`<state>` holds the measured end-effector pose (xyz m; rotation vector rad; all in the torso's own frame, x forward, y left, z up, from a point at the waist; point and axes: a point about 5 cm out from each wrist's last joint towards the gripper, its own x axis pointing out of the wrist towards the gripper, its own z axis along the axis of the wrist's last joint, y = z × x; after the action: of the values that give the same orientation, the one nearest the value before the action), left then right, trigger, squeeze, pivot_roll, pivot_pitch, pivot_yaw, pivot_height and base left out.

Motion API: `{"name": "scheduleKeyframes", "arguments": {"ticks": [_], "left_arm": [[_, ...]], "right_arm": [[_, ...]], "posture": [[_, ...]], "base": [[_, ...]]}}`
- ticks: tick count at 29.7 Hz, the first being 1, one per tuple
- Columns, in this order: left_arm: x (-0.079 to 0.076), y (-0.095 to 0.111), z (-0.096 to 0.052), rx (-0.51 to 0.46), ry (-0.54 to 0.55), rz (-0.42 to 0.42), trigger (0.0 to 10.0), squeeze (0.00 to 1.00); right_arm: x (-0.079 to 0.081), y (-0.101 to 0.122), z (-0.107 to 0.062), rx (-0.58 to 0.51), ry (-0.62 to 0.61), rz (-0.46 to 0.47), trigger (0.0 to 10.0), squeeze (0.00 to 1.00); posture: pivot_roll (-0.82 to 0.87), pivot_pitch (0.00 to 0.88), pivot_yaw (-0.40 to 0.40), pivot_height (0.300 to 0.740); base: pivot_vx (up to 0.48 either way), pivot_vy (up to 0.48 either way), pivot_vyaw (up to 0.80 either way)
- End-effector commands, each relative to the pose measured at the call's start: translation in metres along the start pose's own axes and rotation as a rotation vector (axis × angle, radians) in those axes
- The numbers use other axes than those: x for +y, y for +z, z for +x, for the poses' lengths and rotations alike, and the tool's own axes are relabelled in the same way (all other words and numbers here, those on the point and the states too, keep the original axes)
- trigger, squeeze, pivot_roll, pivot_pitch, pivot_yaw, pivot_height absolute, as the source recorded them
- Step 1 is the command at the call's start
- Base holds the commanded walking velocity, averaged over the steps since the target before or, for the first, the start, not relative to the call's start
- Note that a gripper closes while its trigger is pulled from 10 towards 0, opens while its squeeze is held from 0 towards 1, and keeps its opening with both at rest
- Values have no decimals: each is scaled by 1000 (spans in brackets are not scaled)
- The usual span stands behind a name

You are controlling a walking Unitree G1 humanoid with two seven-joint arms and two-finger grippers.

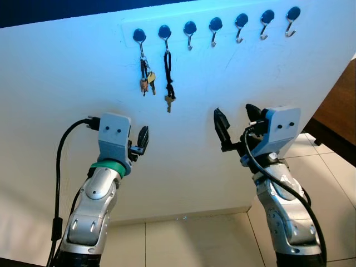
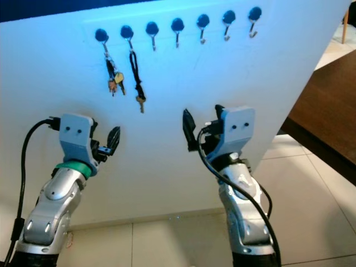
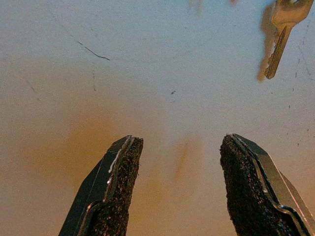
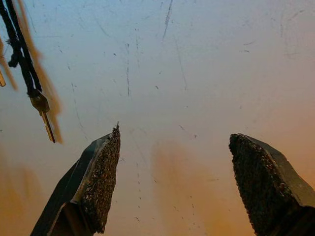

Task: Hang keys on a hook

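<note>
Wall: white board [image 1: 83, 72] held seven dark round hooks [image 1: 215, 24].
Keys: small bunch [image 1: 147, 79] and black-corded brass key [image 1: 169, 102] hung there.
Left gripper [image 1: 140, 142]: fingers apart, empty.
Right gripper [image 1: 236, 125]: fingers apart, empty.

Right hand [image 4: 172, 182] fingers spread, empty, facing scratched white board [image 4: 197, 73]; key on black cord [image 4: 37, 101] hangs nearby.

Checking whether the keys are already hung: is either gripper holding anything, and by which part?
Nothing is held. The left gripper and right gripper are both open and empty, while both key sets hang on hooks.
</note>
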<state>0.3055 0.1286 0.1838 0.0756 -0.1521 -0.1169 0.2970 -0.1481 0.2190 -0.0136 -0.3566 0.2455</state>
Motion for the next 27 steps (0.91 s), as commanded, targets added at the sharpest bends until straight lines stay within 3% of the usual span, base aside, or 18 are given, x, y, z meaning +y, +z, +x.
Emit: {"name": "scheduleKeyframes", "arguments": {"ticks": [1, 27], "left_arm": [[3, -6, -1, 20, 6, 9, 10000, 0], [6, -6, -3, 17, 17, 18, 10000, 0]], "right_arm": [[3, -2, -2, 10, 5, 1, 10000, 0], [7, -4, -1, 13, 21, 7, 10000, 0]], "posture": [[-269, 102, 195, 740], [-257, 93, 186, 740]], "base": [[0, 0, 0], [0, 0, 0]]}}
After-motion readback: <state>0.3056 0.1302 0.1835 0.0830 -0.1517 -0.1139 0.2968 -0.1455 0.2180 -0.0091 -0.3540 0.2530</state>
